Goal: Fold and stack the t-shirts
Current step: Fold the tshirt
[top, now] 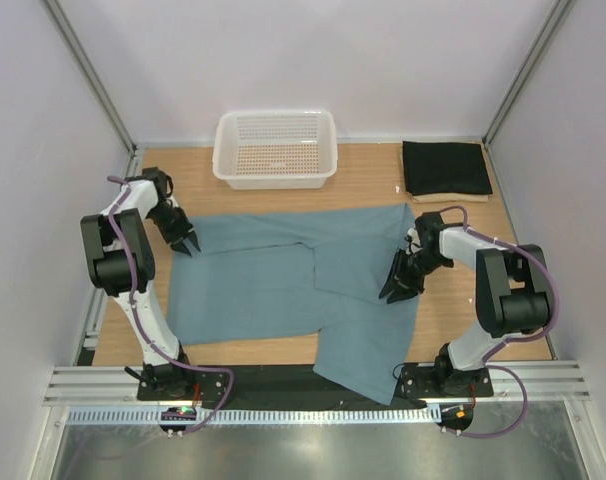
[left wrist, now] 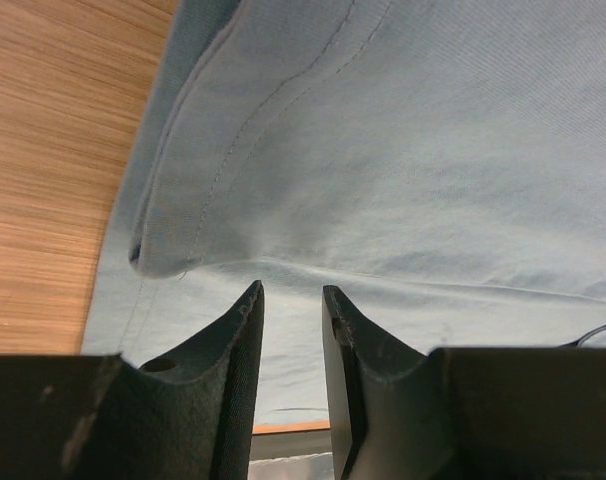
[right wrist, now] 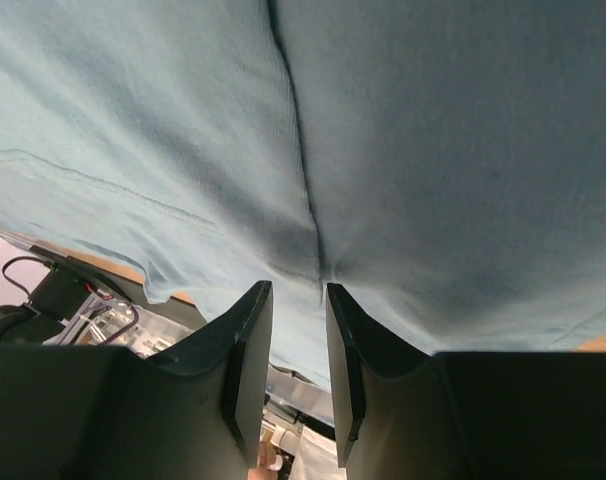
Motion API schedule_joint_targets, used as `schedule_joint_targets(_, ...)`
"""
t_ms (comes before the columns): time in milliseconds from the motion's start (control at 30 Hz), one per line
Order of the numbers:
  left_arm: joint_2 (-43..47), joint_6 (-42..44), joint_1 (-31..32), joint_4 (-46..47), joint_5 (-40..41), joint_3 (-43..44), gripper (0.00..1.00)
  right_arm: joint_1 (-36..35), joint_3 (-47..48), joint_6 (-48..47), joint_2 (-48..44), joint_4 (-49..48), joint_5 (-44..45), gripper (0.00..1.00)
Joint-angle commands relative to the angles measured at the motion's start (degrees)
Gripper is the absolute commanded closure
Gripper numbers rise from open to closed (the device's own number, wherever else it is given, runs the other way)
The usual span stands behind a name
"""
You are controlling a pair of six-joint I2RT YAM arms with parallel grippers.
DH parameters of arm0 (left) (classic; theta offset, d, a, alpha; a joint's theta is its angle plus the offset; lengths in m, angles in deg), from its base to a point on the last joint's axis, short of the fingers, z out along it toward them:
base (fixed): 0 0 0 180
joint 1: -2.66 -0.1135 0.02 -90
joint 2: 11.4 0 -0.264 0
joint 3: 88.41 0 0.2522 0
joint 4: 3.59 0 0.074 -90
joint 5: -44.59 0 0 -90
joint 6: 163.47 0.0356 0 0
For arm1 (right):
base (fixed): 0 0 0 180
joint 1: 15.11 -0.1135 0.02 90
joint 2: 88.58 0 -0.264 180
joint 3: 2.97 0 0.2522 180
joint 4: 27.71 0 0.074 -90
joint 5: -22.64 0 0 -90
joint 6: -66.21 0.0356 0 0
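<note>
Found the dusty teal-blue t-shirt (top: 273, 285) lying across the middle of the wooden surface (top: 463, 310), mostly flat, with an inner fold edge running through its centre and its near right part hanging over the near edge.

Saw the left end effector (top: 190, 247) down at the shirt's far left corner, tips pointing toward the cloth. From the left wrist view, made out its two black fingers (left wrist: 233, 380) slightly spread. Saw only cloth, a strip of wood and some metal through the narrow gap between them, nothing pinched. Noted a stitched hem and a curled corner of the shirt just beyond the tips, bare wood to the left.

Saw the right end effector (top: 397, 290) over the shirt's right side. From the right wrist view, made out its fingers (right wrist: 238, 380) likewise parted by a narrow gap, with a dark crease in the cloth running down toward that gap. Could not tell whether the tips touched the fabric.

Found the black t-shirt (top: 446, 168) folded at the far right corner, on top of a cream-beige t-shirt (top: 450, 197) showing only as a thin strip at its near edge. Saw a white mesh basket (top: 275, 180) at the far edge, well apart from both end effectors.
</note>
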Motion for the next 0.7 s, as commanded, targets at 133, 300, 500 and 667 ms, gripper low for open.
schedule_joint_targets(133,-0.07,0.54,-0.30,0.77,1.13,-0.69,0.69,0.01,1.93,1.04,3.27,-2.56,-1.53,0.74)
schedule_joint_targets(300,-0.77,0.63,-0.65,1.03,1.58,-1.13,0.72,0.09,2.63,-0.01,2.31,0.60,0.23,0.92)
schedule_joint_targets(500,-1.39,1.24,-0.92,0.77,3.15,-1.83,0.74,0.62,4.83,-1.42,-2.53,8.16,6.73,0.99)
schedule_joint_targets(667,-2.79,1.95,-1.71,0.24,4.56,-1.74,0.76,2.82,4.13,-2.56,-3.41,9.49,7.18,0.99)
